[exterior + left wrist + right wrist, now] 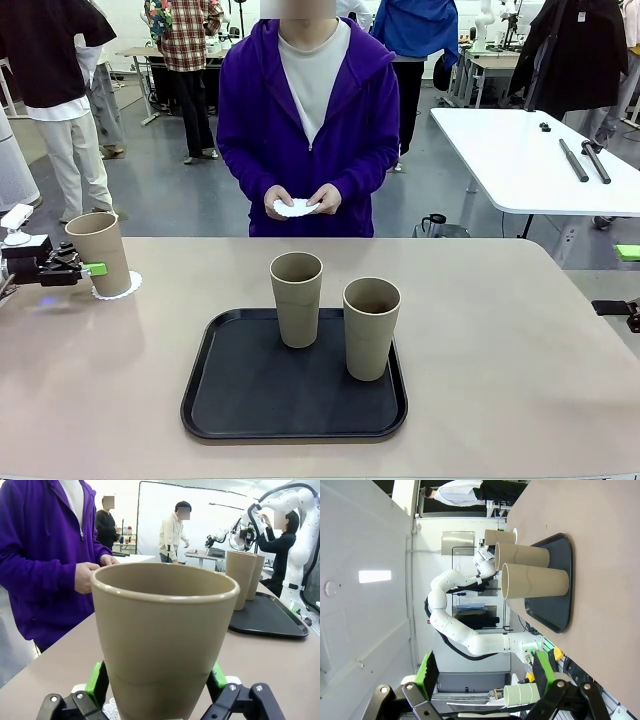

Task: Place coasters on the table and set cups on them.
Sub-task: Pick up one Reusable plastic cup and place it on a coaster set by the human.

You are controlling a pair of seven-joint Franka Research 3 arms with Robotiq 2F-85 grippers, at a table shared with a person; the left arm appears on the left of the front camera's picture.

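Note:
One cup (98,250) stands upright on a lacy white coaster (122,286) at the far left of the beige table (500,380). My left gripper (80,268) is shut on its lower wall. In the left wrist view that cup (165,640) sits between the green pads (95,677), with the coaster's edge (111,709) under it. Two more cups (297,298) (371,327) stand on the black tray (240,400). The person across the table holds white coasters (297,208) in both hands. My right gripper (487,672) is open with nothing in it, and sits at the table's right edge (612,308).
A white-topped table (520,150) with black rods stands behind on the right. Several people stand farther back in the room. Bare tabletop lies to the right of the tray and between the tray and the left cup.

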